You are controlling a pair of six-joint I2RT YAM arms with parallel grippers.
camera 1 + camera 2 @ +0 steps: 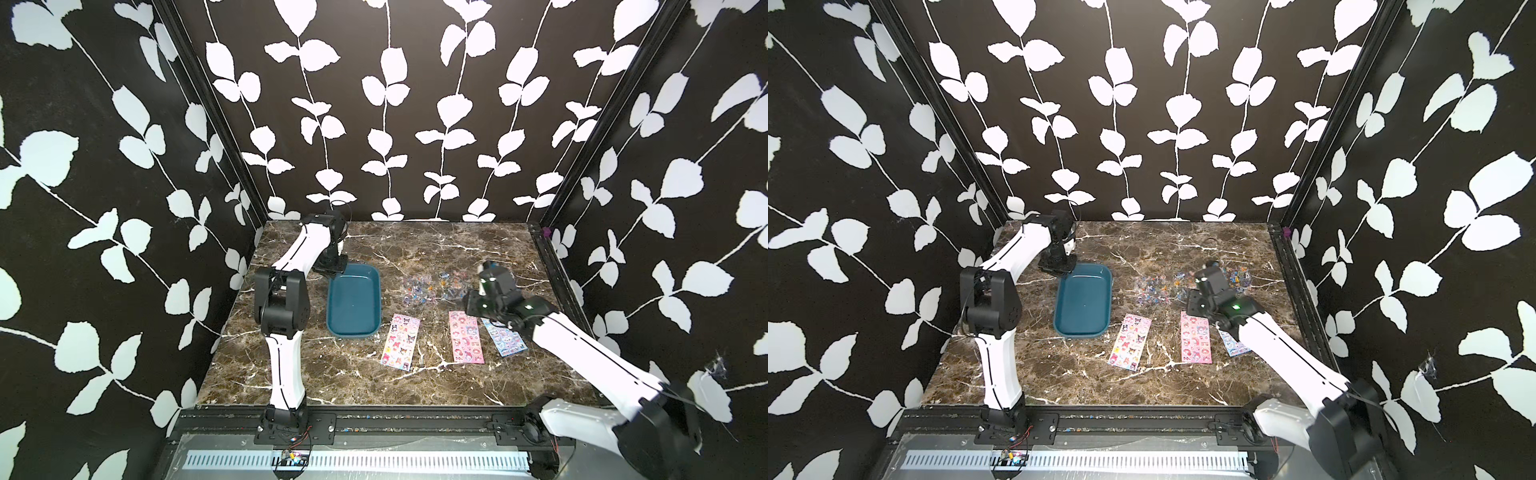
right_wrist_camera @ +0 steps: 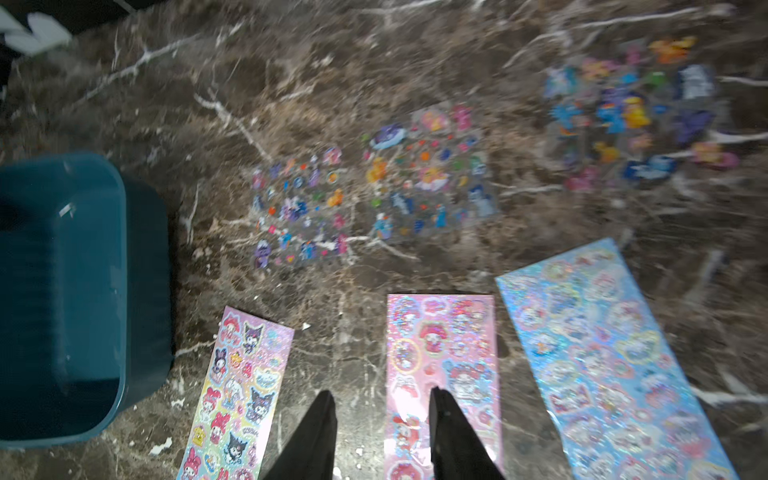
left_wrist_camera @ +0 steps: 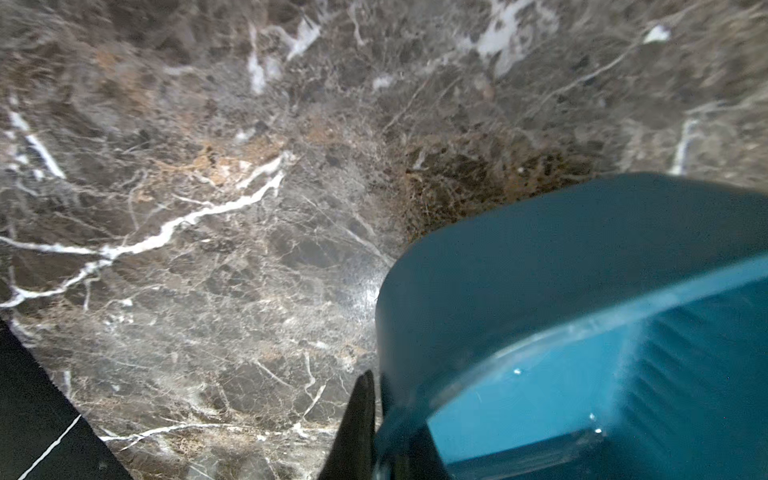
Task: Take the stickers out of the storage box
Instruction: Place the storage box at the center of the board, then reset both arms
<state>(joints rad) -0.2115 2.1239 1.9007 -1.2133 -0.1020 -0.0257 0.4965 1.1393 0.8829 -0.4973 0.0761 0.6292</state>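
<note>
All six stickers lie flat on the tabletop (image 1: 332,374), outside the storage box (image 1: 353,301). The nearest row holds three cartoon sheets:

- a pink sheet (image 1: 401,341) near the box's near corner
- a second pink sheet (image 1: 466,337)
- a light-blue sheet (image 1: 505,338), partly hidden under the right arm in both top views

The right gripper (image 2: 382,390) hovers above this row with its fingers spread, holding nothing. Farther back, three clear sheets (image 2: 428,178) lie side by side. At the box's far corner, the left gripper (image 3: 382,407) has its fingers pressed together on the box wall.
</note>
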